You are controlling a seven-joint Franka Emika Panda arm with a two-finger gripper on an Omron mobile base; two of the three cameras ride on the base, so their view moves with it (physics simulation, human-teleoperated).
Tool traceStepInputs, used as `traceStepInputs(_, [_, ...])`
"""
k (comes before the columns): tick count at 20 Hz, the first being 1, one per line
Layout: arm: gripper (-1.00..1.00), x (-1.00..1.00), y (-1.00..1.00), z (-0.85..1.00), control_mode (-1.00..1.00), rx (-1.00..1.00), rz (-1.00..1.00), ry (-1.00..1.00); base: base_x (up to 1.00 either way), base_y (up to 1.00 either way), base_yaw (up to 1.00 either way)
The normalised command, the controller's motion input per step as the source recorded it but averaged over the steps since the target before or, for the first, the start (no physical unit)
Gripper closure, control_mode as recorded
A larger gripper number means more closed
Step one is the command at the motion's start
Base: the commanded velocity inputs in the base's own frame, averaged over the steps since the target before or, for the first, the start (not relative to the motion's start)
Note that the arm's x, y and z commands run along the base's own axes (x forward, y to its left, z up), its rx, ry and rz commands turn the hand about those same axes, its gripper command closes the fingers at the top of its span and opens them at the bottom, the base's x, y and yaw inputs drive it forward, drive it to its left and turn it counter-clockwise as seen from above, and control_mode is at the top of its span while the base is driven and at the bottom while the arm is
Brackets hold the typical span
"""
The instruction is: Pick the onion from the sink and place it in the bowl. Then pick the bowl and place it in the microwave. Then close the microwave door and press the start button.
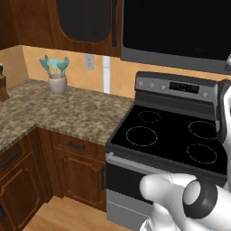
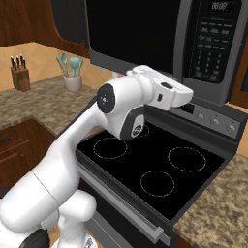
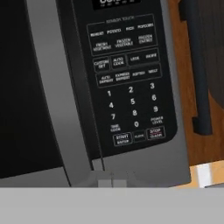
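Knife block, far left of the microwave, on the stone counter; utensil crock with teal tools, left of the microwave and lower, against the backsplash; black stove with four ringed burners, directly below the microwave.

Microwave door: dark glass, swung flush with the front, left of the keypad; judged closed, so bowl and onion are presumably inside, unseen.

Keypad panel: right part of the microwave face, beside the grey door edge; start button in its bottom row, left of the stop key.

Gripper: jaws pinched together, holding nothing; fingertips at the microwave's lower front edge, just below the keypad; white arm reaching up from the stove side.

Deciding relation: the start button lies ahead of the closed fingertips, a little above and slightly to the right in the hand view; judged remaining step, a short push straight into the panel face.
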Motion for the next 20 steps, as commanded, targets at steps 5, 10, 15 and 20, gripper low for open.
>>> traceStepInputs(5, [1.00,0.21,-0.39,0.00,-1.00,0.06,0.04,0.00,0.00,0.00,0.00])
traceStepInputs(10, [1.00,0.30,-0.27,0.00,-1.00,0.04,0.02,0.00,0.00,0.00,0.00])
traceStepInputs(15, [1.00,0.20,-0.24,0.00,-1.00,0.03,0.01,0.00,0.00,0.00,0.00])
traceStepInputs(20, [1.00,0.29,-0.06,0.00,-1.00,0.00,0.00,0.00,0.00,0.00,0.00])
